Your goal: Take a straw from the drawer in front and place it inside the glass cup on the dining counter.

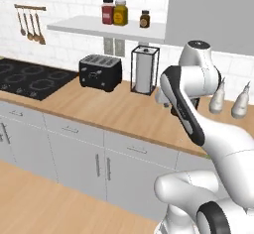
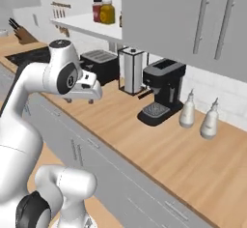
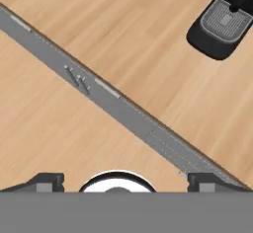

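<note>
My gripper (image 3: pixel 126 182) hangs open over the front edge of the wood-topped wall counter (image 3: pixel 148 39), with nothing between its widely spread fingertips (image 3: pixel 47 181). In the right base view the gripper (image 2: pixel 78 100) points down just above that counter edge. Below it runs a row of light-grey drawer fronts, all shut. The drawer (image 3: pixel 123 108) nearest under my hand shows its slim bar handle (image 3: pixel 106 88); the same drawer (image 1: pixel 136 149) sits right of the cabinet doors' paired handles. The straw is hidden. The glass cup and the dining counter are out of view.
On the counter stand a black toaster (image 1: pixel 100 72), a paper-towel holder (image 1: pixel 145 70), a black coffee machine (image 2: pixel 161 89) and two grey bottles (image 2: pixel 187 110). A hob (image 1: pixel 27 78) lies far left. Upper cabinets (image 2: pixel 193 19) hang overhead. Wood floor (image 3: pixel 44 128) lies before the cabinets.
</note>
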